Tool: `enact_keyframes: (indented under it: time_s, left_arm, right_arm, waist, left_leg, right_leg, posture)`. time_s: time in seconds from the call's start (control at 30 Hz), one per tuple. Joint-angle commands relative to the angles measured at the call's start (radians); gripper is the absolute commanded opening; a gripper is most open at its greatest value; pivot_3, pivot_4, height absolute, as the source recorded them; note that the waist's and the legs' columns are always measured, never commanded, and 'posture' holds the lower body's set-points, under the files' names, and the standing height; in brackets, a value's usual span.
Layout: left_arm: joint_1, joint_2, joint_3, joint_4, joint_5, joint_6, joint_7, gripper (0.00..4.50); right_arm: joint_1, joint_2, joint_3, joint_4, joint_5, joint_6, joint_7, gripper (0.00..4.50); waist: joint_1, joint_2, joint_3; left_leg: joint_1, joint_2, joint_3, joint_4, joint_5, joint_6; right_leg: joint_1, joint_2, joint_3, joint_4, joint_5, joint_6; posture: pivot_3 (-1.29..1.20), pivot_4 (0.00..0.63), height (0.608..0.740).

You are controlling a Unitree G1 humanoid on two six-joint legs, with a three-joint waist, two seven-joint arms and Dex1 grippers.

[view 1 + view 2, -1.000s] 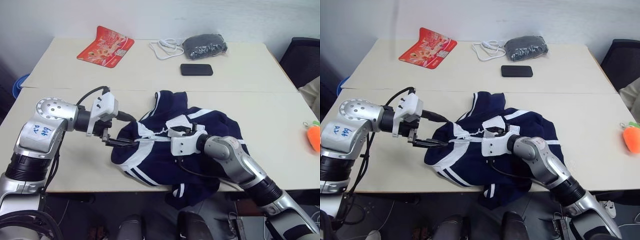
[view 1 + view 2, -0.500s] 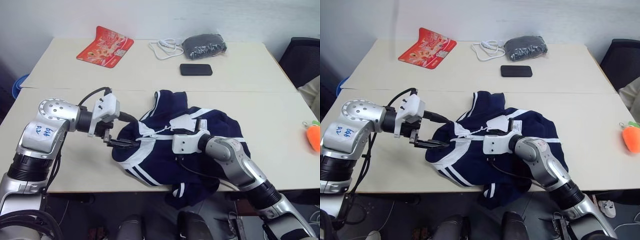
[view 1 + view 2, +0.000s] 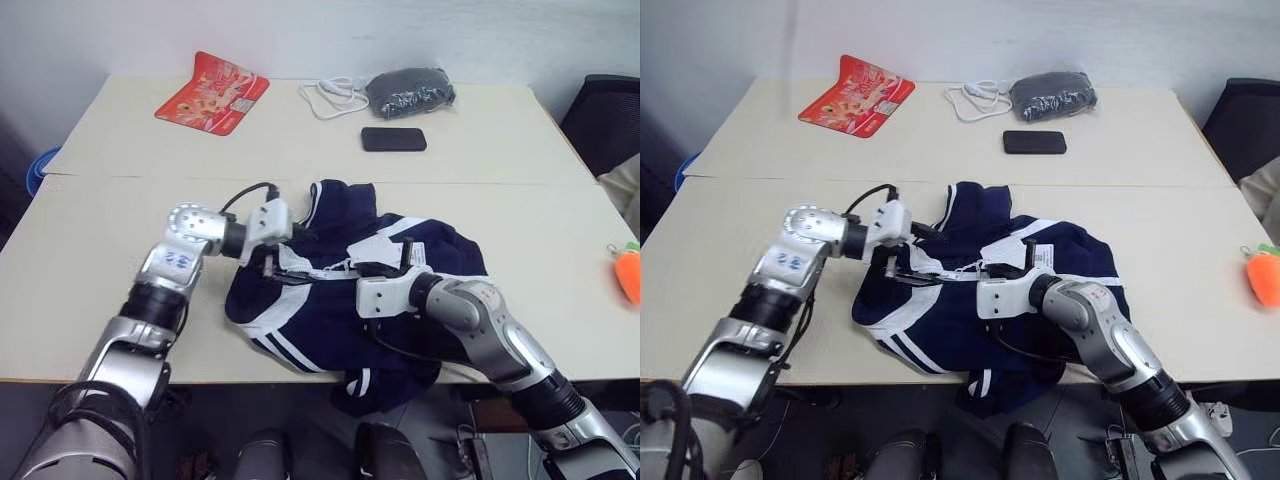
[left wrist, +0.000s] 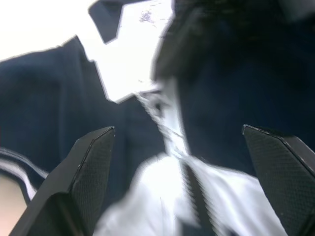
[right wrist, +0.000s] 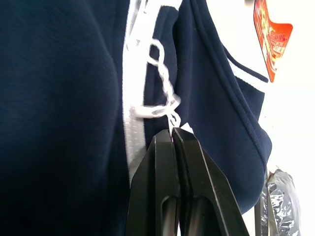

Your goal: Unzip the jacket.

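Note:
The navy jacket (image 3: 330, 300) with white stripes lies crumpled on the near table, one sleeve hanging over the front edge. Its white zipper line (image 5: 135, 113) runs down the front. A thin white pull cord (image 5: 165, 98) loops off the zipper. My right gripper (image 5: 172, 133) is shut, its tips pinching the end of that cord; in the left eye view the right gripper (image 3: 352, 268) sits mid-jacket. My left gripper (image 4: 177, 129) is open over the zipper line near the collar, its fingers straddling the fabric without gripping it; in the left eye view the left gripper (image 3: 295, 258) sits just left of the right gripper.
On the far table lie a red snack packet (image 3: 212, 92), a white cable (image 3: 335, 97), a dark grey speckled bundle (image 3: 408, 90) and a black phone (image 3: 393, 139). An orange toy (image 3: 628, 272) rests at the right edge. A dark chair (image 3: 605, 115) stands beyond it.
My left arm has swung right and forward, from the jacket's left edge to over the zipper by the collar, still open. The right gripper has stayed on the zipper.

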Motion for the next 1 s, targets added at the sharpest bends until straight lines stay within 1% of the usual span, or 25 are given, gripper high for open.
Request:
enact_keyframes:
  time_s: [0.03,0.1,0.2,0.3,0.5,0.9,1.0]
  left_arm:
    - [-0.028,-0.014,-0.021,0.118,0.039,-0.079,-0.051,4.36]
    - [-0.027,-0.013,-0.033,0.163,0.057,-0.102,-0.087,4.36]
    - [-0.026,-0.008,-0.055,0.239,0.106,-0.172,-0.095,4.36]
    - [-0.033,-0.014,-0.06,0.31,0.139,-0.229,-0.072,4.36]
    - [-0.046,-0.033,-0.056,0.405,0.158,-0.284,-0.035,4.36]
    - [-0.024,-0.033,-0.053,0.448,0.167,-0.318,-0.018,4.36]
    - [-0.015,-0.03,-0.049,0.446,0.163,-0.319,-0.017,4.36]
  right_arm:
    - [0.023,-0.026,-0.054,-0.075,-0.004,0.017,0.006,0.03]
    - [0.034,-0.033,-0.077,-0.098,-0.005,0.036,0.008,0.03]
    - [0.059,-0.048,-0.109,-0.132,-0.006,0.058,0.014,0.03]
    - [0.087,-0.057,-0.131,-0.158,-0.004,0.076,0.019,0.03]
    - [0.13,-0.092,-0.176,-0.193,0.003,0.094,0.03,0.03]
    - [0.204,-0.202,-0.309,-0.146,0.031,0.064,0.012,0.03]
    - [0.206,-0.2,-0.332,-0.151,0.056,0.076,0.016,0.03]
  waist:
    - [-0.004,0.0,0.0]
    - [-0.004,0.0,0.0]
    - [0.0,0.0,0.0]
    - [0.003,0.0,0.0]
    - [0.003,0.0,0.0]
    - [0.005,0.0,-0.003]
    - [0.004,0.001,-0.004]
  left_leg:
    - [0.0,0.0,0.001,0.0,0.0,0.0]
    - [0.0,0.0,0.001,-0.001,0.0,0.0]
    - [0.0,0.0,0.001,0.0,0.0,0.0]
    - [0.0,0.0,0.0,0.0,0.0,0.0]
    - [0.003,0.0,0.0,0.001,0.001,0.0]
    - [0.004,0.0,-0.001,0.001,0.001,0.001]
    - [0.004,0.0,0.0,0.001,0.001,0.001]
  right_leg:
    - [0.0,0.0,0.0,0.0,0.0,0.0]
    - [-0.001,0.0,0.0,0.0,0.0,0.0]
    - [-0.001,0.0,0.0,0.0,0.0,0.0]
    - [0.0,0.0,0.0,0.0,0.0,0.0]
    - [0.002,0.0,0.0,0.001,0.0,0.0]
    - [0.004,-0.001,0.0,0.001,0.0,0.0]
    - [0.004,-0.001,0.0,0.001,0.0,0.0]
  posture:
    - [0.0,0.15,0.74]
    - [0.0,0.15,0.74]
    - [0.0,0.15,0.74]
    - [0.0,0.15,0.74]
    - [0.0,0.15,0.74]
    - [0.0,0.15,0.74]
    - [0.0,0.15,0.74]
